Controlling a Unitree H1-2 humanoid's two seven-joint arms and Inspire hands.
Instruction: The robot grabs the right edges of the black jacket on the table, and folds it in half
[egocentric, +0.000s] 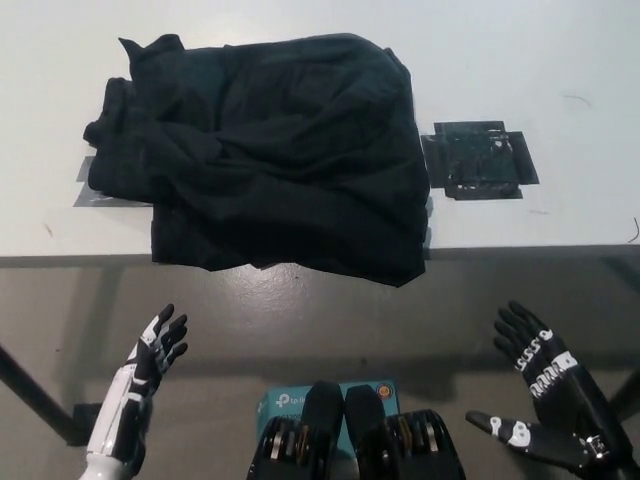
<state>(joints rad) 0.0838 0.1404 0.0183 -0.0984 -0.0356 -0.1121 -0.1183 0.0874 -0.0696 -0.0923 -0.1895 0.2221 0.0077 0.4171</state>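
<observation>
In the head view, the black jacket (265, 155) lies crumpled on the white table (520, 60), its lower edge hanging over the front rim. It looks doubled over already, so the fold seems done. The left hand (150, 350) and the right hand (540, 400) are held in front of the table, fingers spread, holding nothing.

Blk tape patch (480, 160), teal box (325, 400)

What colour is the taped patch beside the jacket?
Black, glossy tape patch on the white table, head view.
</observation>
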